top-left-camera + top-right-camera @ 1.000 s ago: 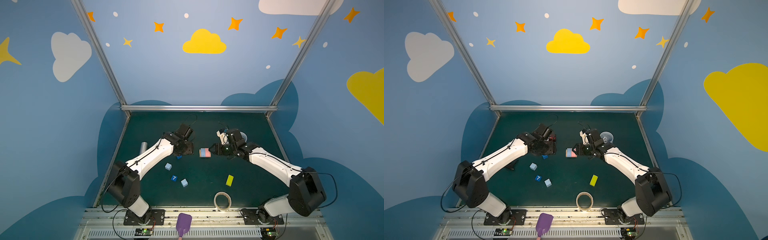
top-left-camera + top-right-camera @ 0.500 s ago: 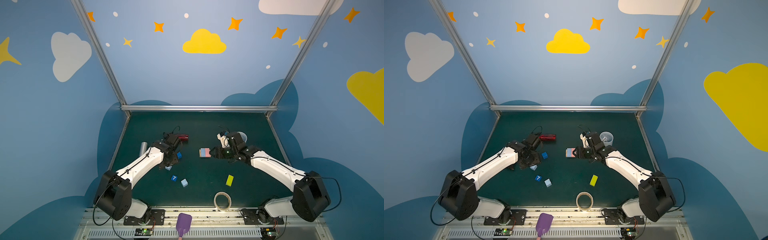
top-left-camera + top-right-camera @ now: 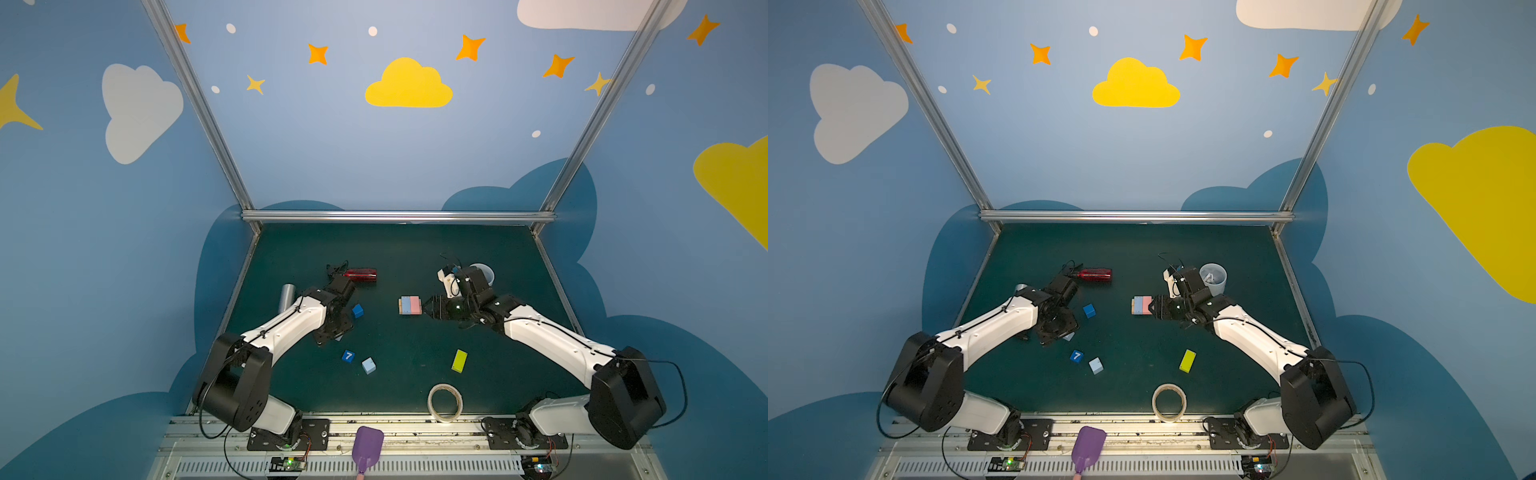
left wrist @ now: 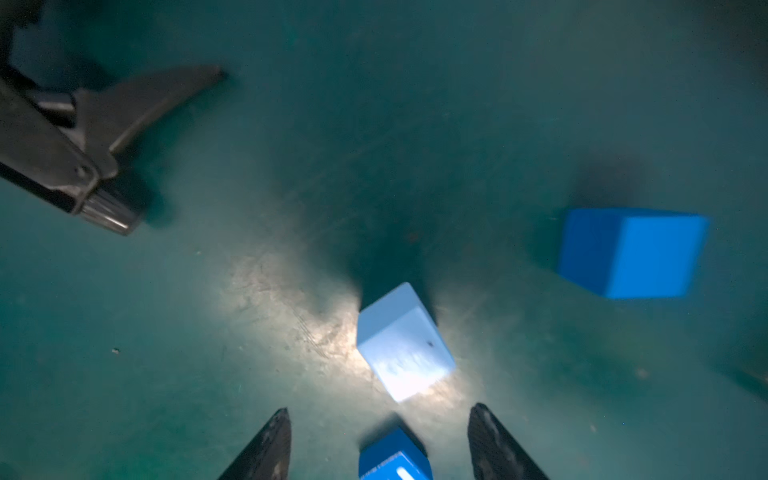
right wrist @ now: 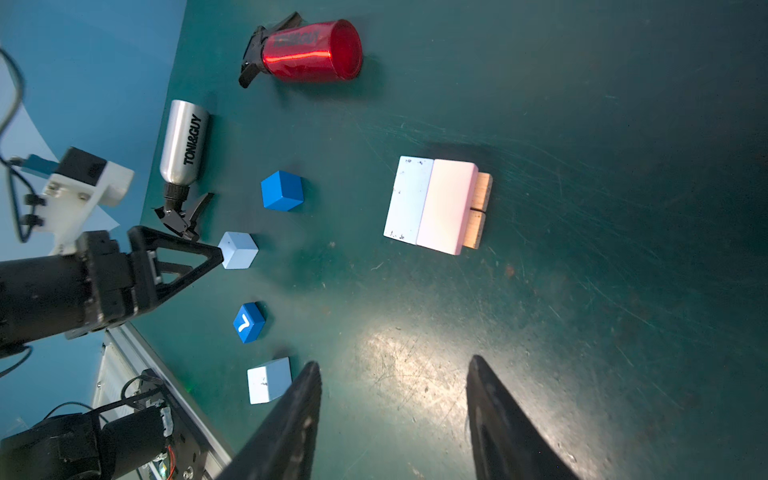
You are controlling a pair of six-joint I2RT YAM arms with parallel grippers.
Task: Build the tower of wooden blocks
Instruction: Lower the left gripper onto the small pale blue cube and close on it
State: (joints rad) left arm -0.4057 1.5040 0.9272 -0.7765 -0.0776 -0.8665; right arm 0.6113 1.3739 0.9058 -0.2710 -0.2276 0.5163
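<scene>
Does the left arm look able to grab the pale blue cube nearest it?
Likely yes: the left hand is open and the pale cube sits just ahead of it, its sides unblocked.

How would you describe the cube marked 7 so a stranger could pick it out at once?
On the dark green table, look near the front left, beside the left arm. Two small cubes sit together there: pick the dark blue cube showing a white 7, not the plain pale blue cube.

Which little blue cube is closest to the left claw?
The pale-blue wooden cube by the left gripper's tips; the plain dark-blue cube, the "7" cube and the other pale-blue cube lie farther off.
</scene>
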